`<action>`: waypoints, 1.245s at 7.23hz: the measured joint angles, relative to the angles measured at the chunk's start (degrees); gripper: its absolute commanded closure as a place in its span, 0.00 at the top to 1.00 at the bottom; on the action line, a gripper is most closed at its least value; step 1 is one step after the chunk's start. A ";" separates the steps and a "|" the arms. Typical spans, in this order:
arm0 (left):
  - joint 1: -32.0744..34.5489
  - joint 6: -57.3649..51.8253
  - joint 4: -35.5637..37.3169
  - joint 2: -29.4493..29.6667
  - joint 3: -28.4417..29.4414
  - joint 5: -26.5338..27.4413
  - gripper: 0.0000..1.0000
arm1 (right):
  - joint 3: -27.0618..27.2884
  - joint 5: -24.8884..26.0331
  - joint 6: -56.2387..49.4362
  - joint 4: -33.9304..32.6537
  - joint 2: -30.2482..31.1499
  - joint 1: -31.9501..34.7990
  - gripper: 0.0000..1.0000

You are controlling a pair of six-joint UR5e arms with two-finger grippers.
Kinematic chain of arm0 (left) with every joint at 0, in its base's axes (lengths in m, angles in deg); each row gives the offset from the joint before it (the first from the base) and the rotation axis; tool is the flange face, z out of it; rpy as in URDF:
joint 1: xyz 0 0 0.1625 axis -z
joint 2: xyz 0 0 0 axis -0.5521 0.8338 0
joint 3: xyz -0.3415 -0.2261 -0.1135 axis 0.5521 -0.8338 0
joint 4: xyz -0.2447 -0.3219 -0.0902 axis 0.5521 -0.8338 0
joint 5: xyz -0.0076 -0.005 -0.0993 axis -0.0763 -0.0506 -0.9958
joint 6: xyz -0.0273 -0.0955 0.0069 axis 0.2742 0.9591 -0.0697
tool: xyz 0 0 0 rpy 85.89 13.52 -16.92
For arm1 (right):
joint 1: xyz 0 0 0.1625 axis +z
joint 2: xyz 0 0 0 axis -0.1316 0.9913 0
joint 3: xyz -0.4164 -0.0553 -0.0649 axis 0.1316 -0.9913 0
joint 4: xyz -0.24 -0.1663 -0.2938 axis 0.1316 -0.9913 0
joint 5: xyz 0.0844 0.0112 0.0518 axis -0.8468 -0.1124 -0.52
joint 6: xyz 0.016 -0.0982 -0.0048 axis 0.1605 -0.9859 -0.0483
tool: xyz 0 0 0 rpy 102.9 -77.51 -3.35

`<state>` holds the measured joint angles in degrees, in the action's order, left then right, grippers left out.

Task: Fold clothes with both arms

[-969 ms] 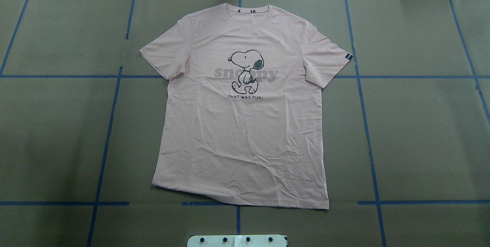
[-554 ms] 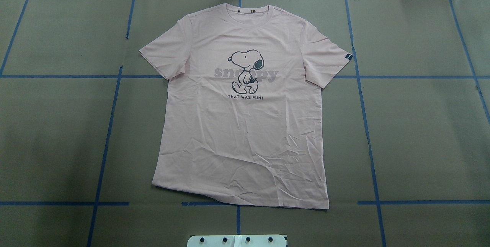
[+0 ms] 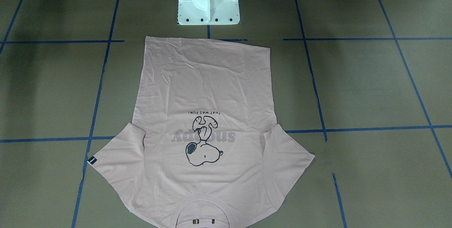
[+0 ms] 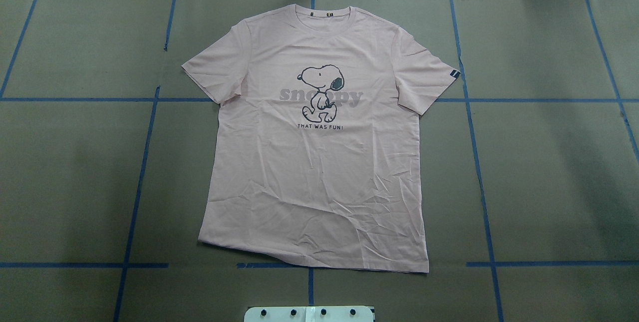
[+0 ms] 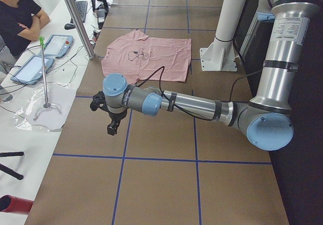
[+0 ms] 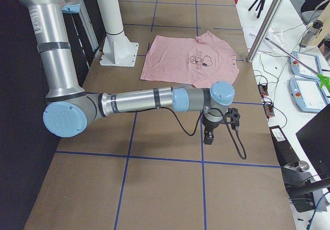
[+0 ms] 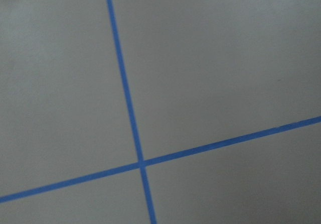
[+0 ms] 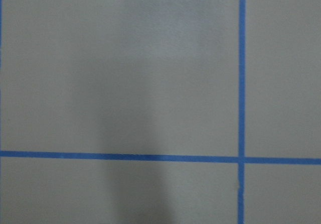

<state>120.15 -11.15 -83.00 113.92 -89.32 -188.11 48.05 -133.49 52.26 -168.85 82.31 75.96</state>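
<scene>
The pale pink T-shirt (image 4: 319, 177) lies flat and spread out, print side up, in the middle of the table, collar at the far edge. It also shows in the front-facing view (image 3: 204, 83) and in both side views (image 5: 161, 58) (image 6: 175, 60). The cartoon dog print (image 4: 320, 92) faces up and the black sleeve tag (image 4: 454, 74) is on the right sleeve. My left gripper (image 5: 112, 129) hangs over bare table well off the shirt; I cannot tell if it is open. My right gripper (image 6: 209, 137) hangs likewise on the other side; I cannot tell its state. Both wrist views show only table cover.
Brown table cover with blue tape lines (image 4: 145, 162). The white pedestal base (image 3: 208, 5) stands just behind the shirt's hem. A metal pole (image 5: 75, 18), control tablets (image 5: 55, 46) and a seated operator (image 5: 20, 18) are beyond the far table edge.
</scene>
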 measured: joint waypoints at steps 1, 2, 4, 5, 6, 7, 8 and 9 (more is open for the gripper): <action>-0.26 0.31 -4.75 -0.01 0.91 -1.34 1.00 | -1.10 -0.99 1.26 0.98 -2.62 -2.85 1.00; -0.59 0.64 -7.88 0.29 1.85 -1.73 1.00 | -3.53 -1.46 4.59 4.49 -5.32 -6.10 1.00; -1.24 1.53 -10.93 1.99 3.94 -1.69 1.00 | -11.74 -0.77 16.18 17.17 -11.14 -12.43 1.00; -2.15 1.77 -11.31 2.86 5.55 -1.04 1.00 | -15.36 1.07 22.65 24.27 -13.65 -15.77 1.00; -3.65 2.02 -11.33 3.84 6.48 -0.07 1.00 | -17.77 3.99 26.77 29.97 -15.16 -19.27 1.00; -4.71 3.30 -11.34 4.77 7.08 0.41 1.00 | -20.05 6.61 28.93 33.26 -16.64 -21.94 1.00; -5.20 5.73 -11.43 5.52 7.25 0.53 1.00 | -21.96 8.72 31.55 35.12 -17.92 -23.85 0.99; -5.42 7.66 -11.51 5.90 7.15 0.50 1.00 | -22.92 11.28 34.68 36.45 -18.43 -25.65 0.98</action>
<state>114.73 -3.48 -94.50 119.82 -82.17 -187.60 25.13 -122.21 86.94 -132.40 63.88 50.31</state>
